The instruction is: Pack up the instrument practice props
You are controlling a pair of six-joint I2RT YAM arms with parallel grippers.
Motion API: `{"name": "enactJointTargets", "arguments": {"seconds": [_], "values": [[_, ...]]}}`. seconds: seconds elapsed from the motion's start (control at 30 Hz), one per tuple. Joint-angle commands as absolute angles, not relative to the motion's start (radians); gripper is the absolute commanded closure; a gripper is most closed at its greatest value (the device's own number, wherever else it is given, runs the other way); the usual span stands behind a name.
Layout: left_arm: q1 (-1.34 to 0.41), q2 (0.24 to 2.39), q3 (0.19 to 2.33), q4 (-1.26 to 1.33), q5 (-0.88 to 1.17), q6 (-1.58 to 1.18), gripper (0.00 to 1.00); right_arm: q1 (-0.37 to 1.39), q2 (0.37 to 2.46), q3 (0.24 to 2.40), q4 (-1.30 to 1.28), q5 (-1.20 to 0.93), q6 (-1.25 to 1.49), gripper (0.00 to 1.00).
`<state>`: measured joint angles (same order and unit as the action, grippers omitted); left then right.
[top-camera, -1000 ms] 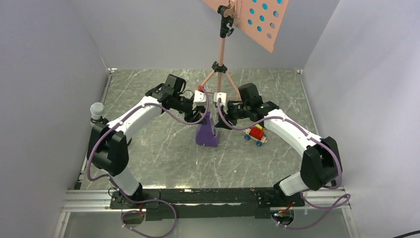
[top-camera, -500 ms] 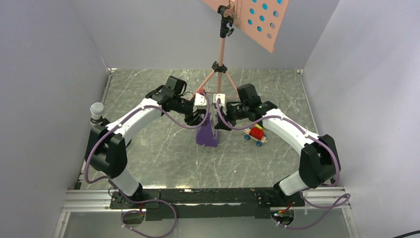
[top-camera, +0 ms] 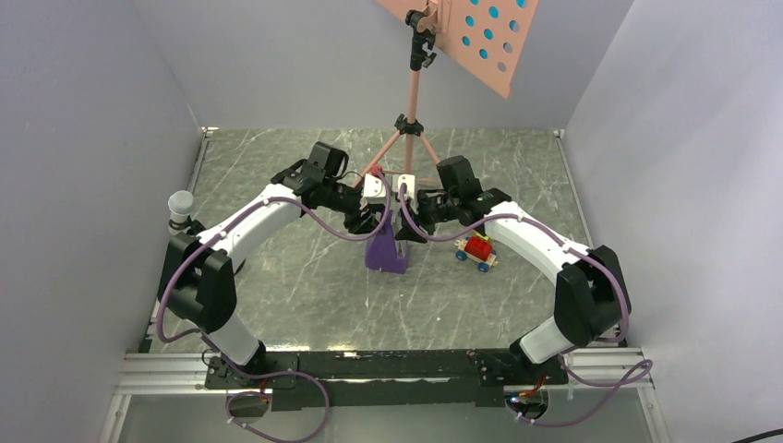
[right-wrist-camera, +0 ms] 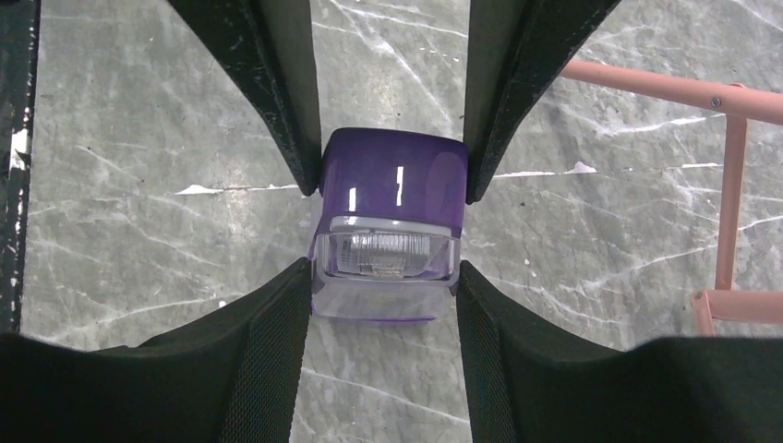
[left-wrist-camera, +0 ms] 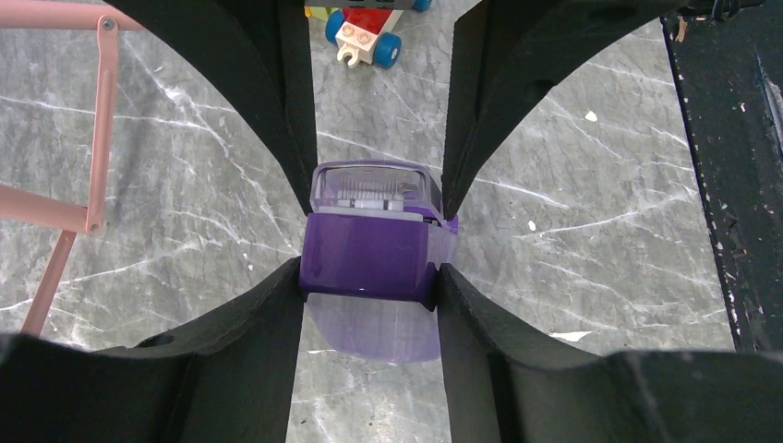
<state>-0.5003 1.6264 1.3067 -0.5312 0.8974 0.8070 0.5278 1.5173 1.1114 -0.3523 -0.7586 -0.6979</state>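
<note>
The purple pyramid metronome (top-camera: 386, 253) stands mid-table with both grippers on its top from opposite sides. My left gripper (top-camera: 374, 221) closes its jaws on the purple body (left-wrist-camera: 367, 254); its fingertips (left-wrist-camera: 286, 295) press both sides. My right gripper (top-camera: 408, 226) closes its jaws on the clear-fronted side (right-wrist-camera: 386, 249), with its fingertips (right-wrist-camera: 475, 295) apart. The salmon-pink music stand (top-camera: 414, 92) stands behind. Its perforated desk (top-camera: 457, 41) is at the top edge, and cyan pages (top-camera: 491, 14) show through the holes.
A red toy car (top-camera: 477, 249) sits just right of the metronome and shows at the top of the left wrist view (left-wrist-camera: 369, 23). The stand's legs (left-wrist-camera: 97, 120) (right-wrist-camera: 734, 166) spread close behind the grippers. A grey-white capped post (top-camera: 181, 205) stands at the left. Walls enclose three sides.
Both grippers have stayed together at the metronome's top. The right arm shifted left. The metronome and the toy car have stayed in place.
</note>
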Motion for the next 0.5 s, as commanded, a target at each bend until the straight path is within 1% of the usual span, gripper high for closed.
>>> {"name": "enactJointTargets", "arguments": {"seconds": [0.0,0.23,0.47], "values": [[-0.514,1.624,1.280,-0.522,0.844,0.826,0.50,0.537,1.551,1.114,-0.384,-0.774,-0.654,1.00],[-0.514,1.619,1.269,-0.510,0.835,0.816,0.49,0.527,1.518,1.097,-0.362,-0.884,-0.579,1.00],[-0.513,1.619,1.259,-0.497,0.830,0.807,0.49,0.534,1.486,1.055,-0.337,-0.860,-0.623,1.00]]}}
